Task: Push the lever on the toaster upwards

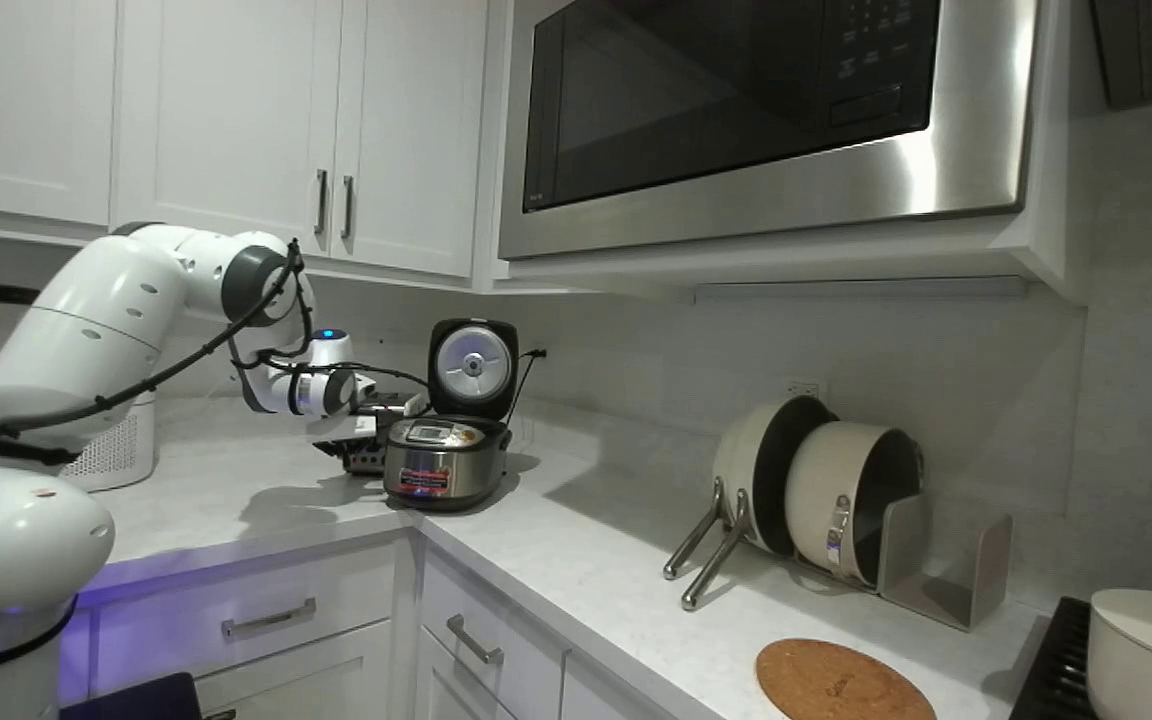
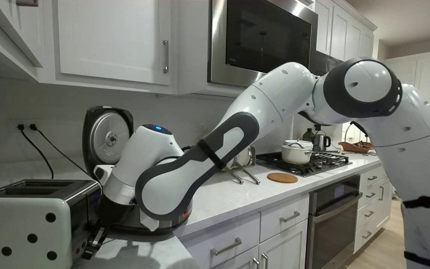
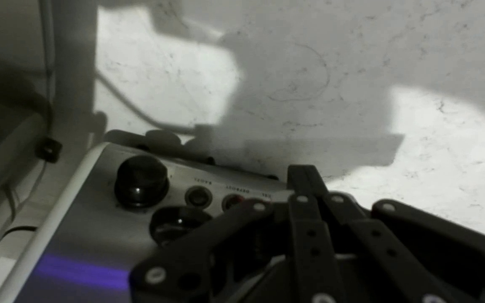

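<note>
Arm point(image 2: 269, 95): white, rounded, dark grey joint rings point(image 2: 334, 89). Black cable point(image 1: 101, 404) and straps point(image 2: 428, 201). Blue wrist light point(image 2: 158, 128). Gripper point(image 3: 318, 185): black, pale round screws point(image 3: 155, 275).

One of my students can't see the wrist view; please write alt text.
A closed black gripper partly hides a metal-fronted toaster with a round black knob and small round buttons; beyond lies a pale, shadowed countertop.
</note>
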Controlling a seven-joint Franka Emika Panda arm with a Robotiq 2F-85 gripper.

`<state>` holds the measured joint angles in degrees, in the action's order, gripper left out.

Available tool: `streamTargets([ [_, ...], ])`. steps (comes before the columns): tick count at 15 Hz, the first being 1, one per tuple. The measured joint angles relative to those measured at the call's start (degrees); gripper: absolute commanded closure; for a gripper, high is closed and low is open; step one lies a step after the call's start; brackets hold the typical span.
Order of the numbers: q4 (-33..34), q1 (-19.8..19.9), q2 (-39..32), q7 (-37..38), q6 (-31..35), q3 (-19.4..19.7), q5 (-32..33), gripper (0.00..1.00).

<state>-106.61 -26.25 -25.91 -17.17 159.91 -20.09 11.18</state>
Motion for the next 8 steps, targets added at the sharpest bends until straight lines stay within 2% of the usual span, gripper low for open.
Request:
streamTargets([
  [4, 0.63, -0.49, -0.55, 0.01, 0.11, 0.23, 0.88, 1.00],
  [8, 0.96, -2.01, -0.66, 2.02, 1.47, 1.86, 4.37, 1.00],
])
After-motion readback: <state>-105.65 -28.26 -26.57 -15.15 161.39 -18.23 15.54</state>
